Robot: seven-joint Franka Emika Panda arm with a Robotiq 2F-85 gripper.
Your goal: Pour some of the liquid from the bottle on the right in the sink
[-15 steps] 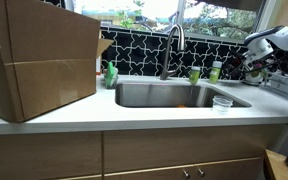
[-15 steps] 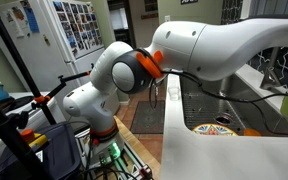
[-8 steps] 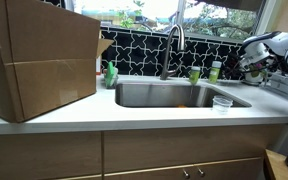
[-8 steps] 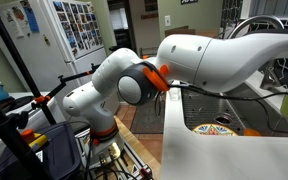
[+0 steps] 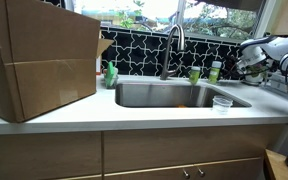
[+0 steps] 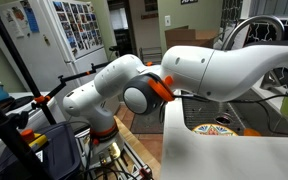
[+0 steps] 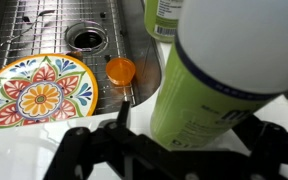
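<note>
Behind the rectangular steel sink (image 5: 134,96) stands a slim pale-green plastic bottle (image 5: 215,71). The gripper (image 7: 179,150) gapes wide, evidently to grasp it.

bright window backlight, blurred wrist foreground

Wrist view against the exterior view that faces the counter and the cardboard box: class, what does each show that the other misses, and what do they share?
Only the wrist view: the round metal drain and the painted pattern of the colourful round plate. Only an exterior view: the large brown cardboard box, the tall curved metal faucet and the clear plastic cup. Both: the stainless-steel sink and the slim pale-green plastic bottle, which fills the wrist view's foreground.
</note>
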